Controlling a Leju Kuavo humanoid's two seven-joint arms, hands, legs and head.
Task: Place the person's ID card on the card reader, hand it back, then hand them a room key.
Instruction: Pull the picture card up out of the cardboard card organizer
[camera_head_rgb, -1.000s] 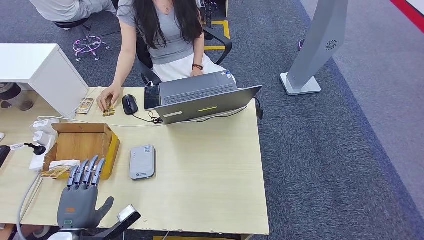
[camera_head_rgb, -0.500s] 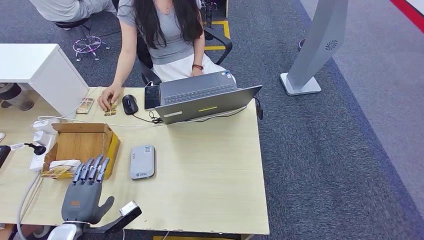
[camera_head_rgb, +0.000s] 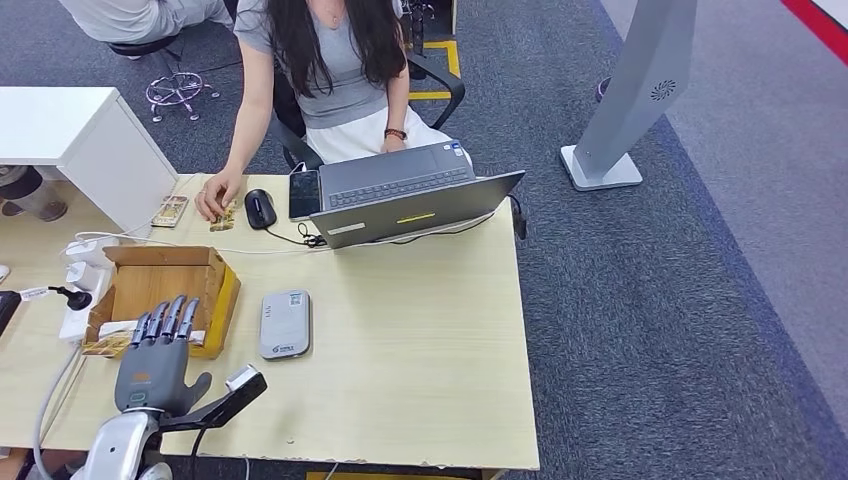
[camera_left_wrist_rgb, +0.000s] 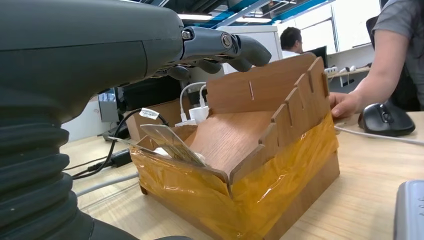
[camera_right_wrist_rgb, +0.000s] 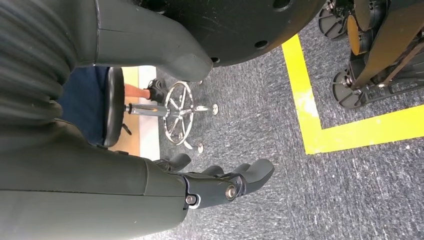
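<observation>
The left robot hand (camera_head_rgb: 152, 362) hovers palm-down over the near edge of the open wooden box wrapped in yellow tape (camera_head_rgb: 205, 272), its fingers spread and extended, holding nothing; the right robot hand (camera_right_wrist_rgb: 220, 184) hangs beside the body above the grey carpet, fingers extended and empty. Judging from the task, the step in hand looks like fetching a card from the box: a patterned card (camera_left_wrist_rgb: 170, 142) leans tilted against the box's near wall, its upper edge raised above the rim. A good pick would bring the fingers down behind that raised edge and pinch it with the thumb, rather than pressing the card flat into the box where it would be hard to lift. Across the pale wooden table (camera_head_rgb: 420, 340), the person's hand (camera_head_rgb: 212, 200) rests on another small patterned card (camera_head_rgb: 221, 217) beside a black mouse (camera_head_rgb: 259, 208); whether that is the ID card I cannot tell. The grey card reader (camera_head_rgb: 285, 323) lies flat just beside the box, untouched.
</observation>
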